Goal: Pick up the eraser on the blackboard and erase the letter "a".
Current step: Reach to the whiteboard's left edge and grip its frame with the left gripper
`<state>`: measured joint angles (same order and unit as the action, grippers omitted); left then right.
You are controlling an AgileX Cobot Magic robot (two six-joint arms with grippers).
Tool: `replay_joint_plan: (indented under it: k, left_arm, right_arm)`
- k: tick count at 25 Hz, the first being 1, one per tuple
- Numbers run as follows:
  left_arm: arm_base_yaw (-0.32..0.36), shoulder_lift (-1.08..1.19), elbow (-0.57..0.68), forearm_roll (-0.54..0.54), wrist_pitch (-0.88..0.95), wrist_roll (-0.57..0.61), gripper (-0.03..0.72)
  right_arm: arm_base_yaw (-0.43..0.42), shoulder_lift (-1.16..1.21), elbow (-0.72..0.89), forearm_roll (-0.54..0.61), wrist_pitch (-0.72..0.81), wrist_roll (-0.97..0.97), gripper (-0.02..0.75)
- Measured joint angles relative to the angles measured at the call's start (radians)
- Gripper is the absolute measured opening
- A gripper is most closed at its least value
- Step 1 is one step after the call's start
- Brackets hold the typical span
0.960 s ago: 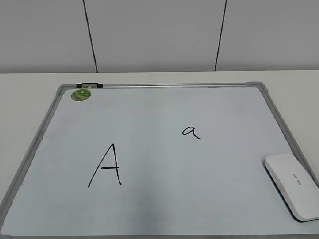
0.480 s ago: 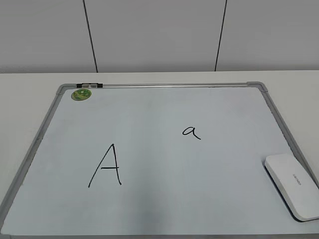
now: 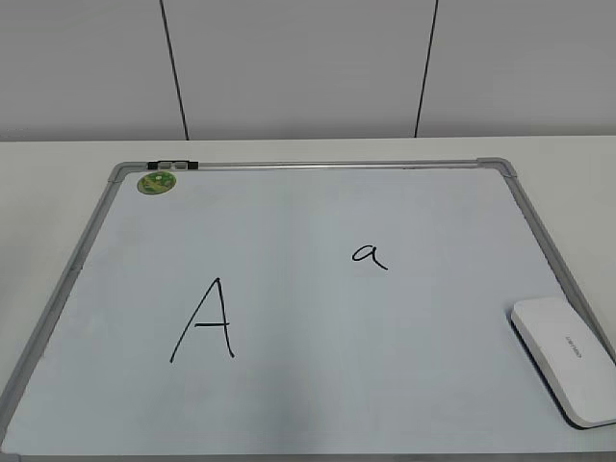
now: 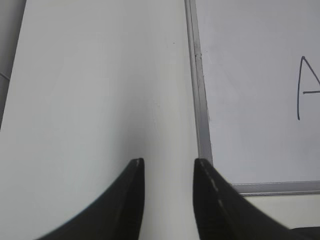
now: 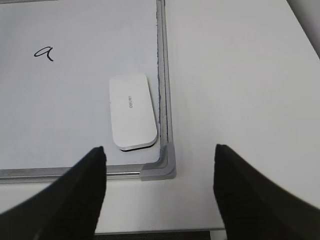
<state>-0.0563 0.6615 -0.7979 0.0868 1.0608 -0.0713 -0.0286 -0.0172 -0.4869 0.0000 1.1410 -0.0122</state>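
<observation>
Above the table's near right edge, the right gripper (image 5: pixel 159 155) hangs with its jaws spread wide and empty, framing the lower right corner of the blackboard (image 5: pixel 165 75). Just inside that corner lies the eraser (image 5: pixel 132 110), flat on the board surface, its long side running close beside the right frame rail, grey lettering up. Well apart from it, toward the board's middle, the letter "a" (image 5: pixel 44 52) stands intact in black marker.

Left gripper (image 4: pixel 169 165): jaws parted by a narrow gap, nothing between them, over bare table (image 4: pixel 100 100) just outside the board's left frame rail.

Exterior view: neither gripper shows. Eraser (image 3: pixel 565 359) at the lower right of the board, letter "a" (image 3: pixel 370 255) near centre, capital "A" (image 3: pixel 204 322) lower left, green magnet (image 3: pixel 156 182) at the upper left corner.
</observation>
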Motion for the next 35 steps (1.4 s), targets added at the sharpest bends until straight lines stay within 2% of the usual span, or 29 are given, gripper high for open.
replay_joint_plan:
  k: [17,35]
  left_arm:
    - [0.000,0.758,-0.347,-0.108,-0.058,0.000,0.253]
    - [0.000,1.257,-0.608,-0.099,-0.108,0.000,0.255]
  right_arm:
    - [0.000,0.000,0.000,0.000,-0.002,0.000,0.501]
    - [0.000,0.000,0.000,0.000,-0.002,0.000,0.501]
